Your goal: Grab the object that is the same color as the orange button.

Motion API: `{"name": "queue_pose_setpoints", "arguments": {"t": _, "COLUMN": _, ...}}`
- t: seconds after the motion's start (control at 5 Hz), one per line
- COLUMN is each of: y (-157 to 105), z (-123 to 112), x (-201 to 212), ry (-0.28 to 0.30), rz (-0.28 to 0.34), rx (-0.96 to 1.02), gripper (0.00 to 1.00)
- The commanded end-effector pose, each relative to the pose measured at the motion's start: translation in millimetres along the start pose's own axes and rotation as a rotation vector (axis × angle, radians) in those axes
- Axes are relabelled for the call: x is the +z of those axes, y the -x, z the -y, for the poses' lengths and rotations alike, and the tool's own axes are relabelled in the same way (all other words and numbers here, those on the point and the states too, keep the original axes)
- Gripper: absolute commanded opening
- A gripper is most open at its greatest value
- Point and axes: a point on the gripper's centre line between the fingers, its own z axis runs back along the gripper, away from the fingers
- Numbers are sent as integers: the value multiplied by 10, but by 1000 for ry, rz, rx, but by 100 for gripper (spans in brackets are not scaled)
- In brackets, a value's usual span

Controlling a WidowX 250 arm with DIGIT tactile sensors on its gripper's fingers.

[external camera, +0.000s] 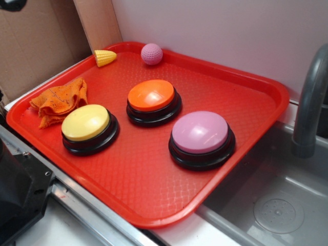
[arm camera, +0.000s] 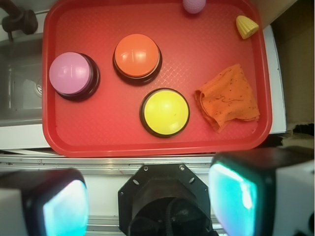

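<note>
The small crumpled orange fabric cloth (external camera: 59, 101) lies on the left side of the flat red plastic tray (external camera: 169, 189), close to its left rim, bunched into soft folds with one corner trailing toward the near edge. Just to its right, almost touching, sits the round yellow-topped dome button (external camera: 87, 125) on its black base. Farther right and a little farther back stands the glossy orange dome button (external camera: 152, 98), whose colour the cloth matches, and right of that the pink-topped button (external camera: 201, 136). At the far rim rest a yellow corn-shaped toy (external camera: 104, 57) and a dimpled pink ball (external camera: 151, 54), both well apart from the cloth. A grey sink (external camera: 277, 205) with its tap lies beyond the tray's right edge.

From the wrist view the hand (arm camera: 147, 201) hangs above the near edge of the bench, outside the tray, its two fingers (arm camera: 246, 196) spread wide and holding nothing.

To do this well, I'd say the hand should come down over the cloth's thickest ridge of folds, on the side away from the yellow button, fingers set across the folds so they pinch fabric rather than slide off the flat part or nudge the button.
</note>
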Motion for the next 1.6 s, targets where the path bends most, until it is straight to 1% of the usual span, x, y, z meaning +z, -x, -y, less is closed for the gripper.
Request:
{"name": "queue_pose_setpoints", "arguments": {"t": 0.0, "y": 0, "z": 0, "x": 0, "ry": 0, "rz": 0, "rx": 0, "gripper": 100}}
{"name": "queue_pose_setpoints", "arguments": {"t": 0.2, "y": -1, "z": -293, "x": -162, "ry": -30, "rz": 31, "rx": 243, "gripper": 100}}
{"name": "queue_pose_setpoints", "arguments": {"t": 0.4, "y": -14, "z": -572, "x": -365, "ry": -31, "rz": 33, "rx": 452, "gripper": 100}}
{"name": "queue_pose_setpoints", "arguments": {"t": 0.6, "y": -68, "z": -955, "x": -717, "ry": -52, "rz": 23, "rx": 702, "gripper": 100}}
{"name": "queue_pose_setpoints", "arguments": {"t": 0.8, "y": -63, "z": -1239, "x": -984, "ry": -60, "rz": 57, "rx": 866, "gripper": 100}}
{"name": "queue_pose_setpoints", "arguments": {"t": 1.0, "y": -56, "z": -1479, "x": -1228, "ry": -121, "rz": 103, "rx": 1069, "gripper": 100}}
{"name": "queue_pose_setpoints", "arguments": {"t": 1.2, "y": -89, "z": -1625, "x": -1481, "ry": -120, "rz": 97, "rx": 1178, "gripper": 100}}
{"name": "queue_pose_setpoints", "arguments": {"t": 1.4, "y": -119, "z": -1706, "x": -1646, "ry": -133, "rz": 114, "rx": 1211, "gripper": 100}}
